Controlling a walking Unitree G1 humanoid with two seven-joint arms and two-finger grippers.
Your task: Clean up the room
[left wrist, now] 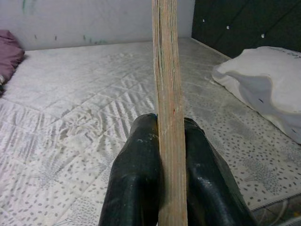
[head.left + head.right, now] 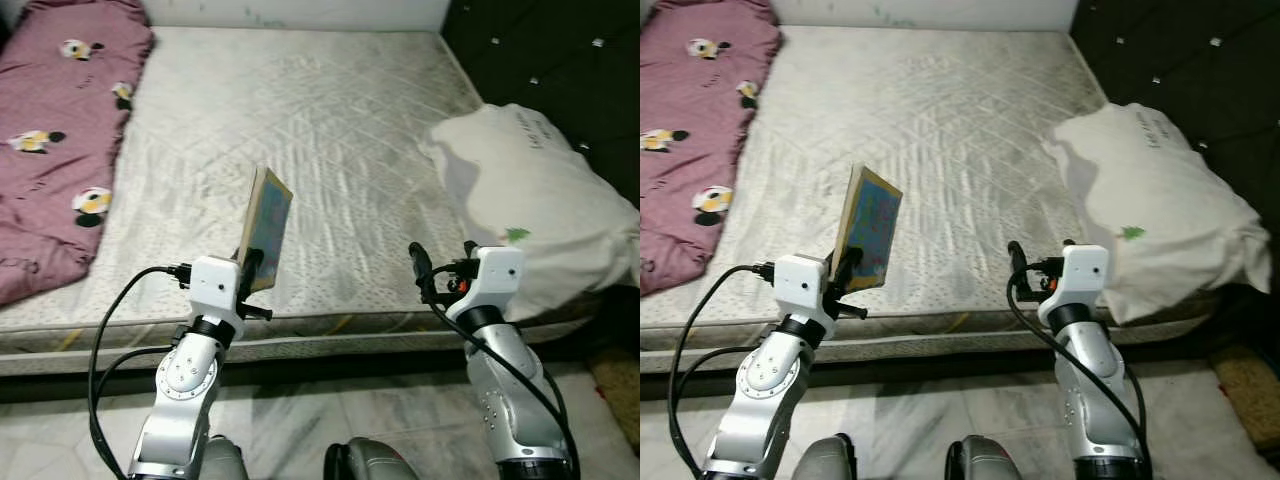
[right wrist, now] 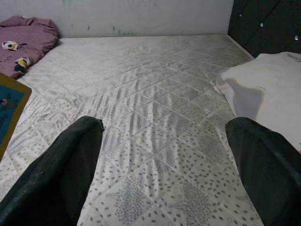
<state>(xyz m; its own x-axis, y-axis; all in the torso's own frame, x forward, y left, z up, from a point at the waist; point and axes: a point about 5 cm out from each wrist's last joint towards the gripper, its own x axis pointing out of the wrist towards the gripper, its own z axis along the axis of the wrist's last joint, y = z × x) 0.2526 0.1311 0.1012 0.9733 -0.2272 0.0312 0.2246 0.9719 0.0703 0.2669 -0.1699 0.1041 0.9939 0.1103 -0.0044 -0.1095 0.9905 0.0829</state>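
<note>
Left gripper (image 2: 252, 262) clamps a thin book (image 2: 266, 226) upright over the near edge of the mattress (image 2: 330, 130); right gripper (image 2: 443, 262) spread open, holding nothing.

Book held on edge, colourful cover facing the robot's right, both black fingers (image 1: 136, 188) pressed against its 2 sides near the bottom. Right gripper hovers above the near right part of the mattress, just beside the white pillow (image 2: 540, 200) at the dark headboard (image 2: 560, 60). Pink patterned blanket (image 2: 55, 130) lies bunched along the far left side. Marble floor (image 2: 300, 420) below.
</note>
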